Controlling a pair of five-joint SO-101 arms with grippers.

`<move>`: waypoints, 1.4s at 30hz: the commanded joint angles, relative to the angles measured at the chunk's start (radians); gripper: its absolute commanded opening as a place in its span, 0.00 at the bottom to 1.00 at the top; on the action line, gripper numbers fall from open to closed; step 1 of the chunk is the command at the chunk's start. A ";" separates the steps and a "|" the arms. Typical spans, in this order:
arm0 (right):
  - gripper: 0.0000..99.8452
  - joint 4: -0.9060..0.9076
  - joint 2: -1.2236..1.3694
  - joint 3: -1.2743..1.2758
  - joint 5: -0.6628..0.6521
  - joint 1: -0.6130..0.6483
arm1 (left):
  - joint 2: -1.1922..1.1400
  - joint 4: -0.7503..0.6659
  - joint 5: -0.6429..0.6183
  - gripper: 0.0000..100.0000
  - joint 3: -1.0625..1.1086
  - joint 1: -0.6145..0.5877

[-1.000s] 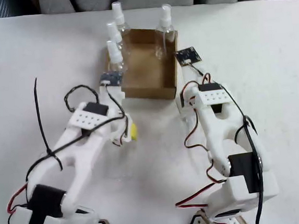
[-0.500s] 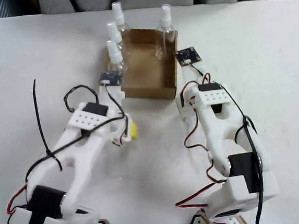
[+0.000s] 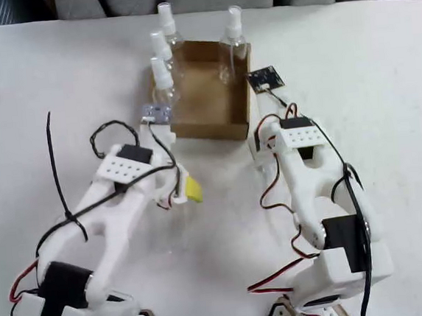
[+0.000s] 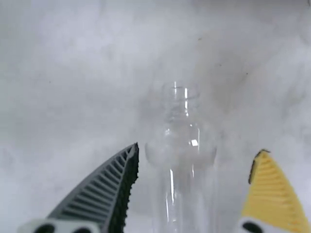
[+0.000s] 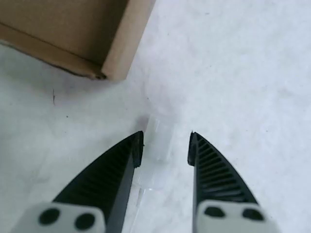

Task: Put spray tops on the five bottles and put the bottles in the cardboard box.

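**Last bottle between the jaws, without its top**

The left gripper (image 4: 199,148) is wide open. Its grey jaw and its yellow jaw stand on the 2 sides of the open bottle (image 4: 181,160) and it holds nothing yet; the grey jaw is just beside the bottle's shoulder and the yellow one is apart from it. This bottle is clear and its threaded neck is bare.

The right gripper (image 5: 166,133) is a little open and low over the table (image 3: 379,54), near a corner of the cardboard box (image 5: 73,29). A small clear piece (image 5: 158,145) lies between its tips, not gripped. I cannot tell what the piece is; I judge it may belong to the last spray top.

Farther out, 4 bottles carry spray tops: the right capped bottle (image 3: 233,34) at the far right corner of the box, and the left capped bottles (image 3: 159,48) in a row along its left wall. Whether each stands inside or just beside the wall, I cannot tell.

So 4 tops seem done. I judge that 1 top and some boxing are left.
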State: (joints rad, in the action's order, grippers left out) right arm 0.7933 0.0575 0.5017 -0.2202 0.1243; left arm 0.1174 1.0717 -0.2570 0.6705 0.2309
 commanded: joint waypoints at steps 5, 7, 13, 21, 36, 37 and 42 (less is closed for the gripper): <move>0.12 -0.007 -0.004 -0.025 -0.014 0.004 | 0.047 -0.049 -0.012 0.35 0.006 -0.007; 0.12 -0.007 -0.004 -0.025 -0.014 0.004 | 0.041 -0.051 -0.012 0.35 0.006 -0.004; 0.12 -0.007 -0.004 -0.023 -0.014 0.004 | -0.102 -0.058 -0.005 0.24 -0.064 -0.002; 0.12 -0.005 -0.004 -0.021 -0.014 -0.001 | -0.131 -0.054 -0.003 0.10 -0.094 -0.002; 0.14 0.232 -0.005 -0.141 -0.005 0.007 | 0.257 -0.115 -0.002 0.09 0.097 -0.012; 0.15 0.239 -0.005 -0.141 -0.005 0.010 | 0.292 -0.138 -0.002 0.09 0.126 -0.012; 0.27 0.243 -0.015 -0.141 -0.005 0.002 | 0.461 -0.216 -0.002 0.09 0.241 -0.012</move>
State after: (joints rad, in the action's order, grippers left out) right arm 1.0249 0.0591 0.4081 -0.2217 0.1289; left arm 0.4227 0.9244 -0.2570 0.8608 0.2325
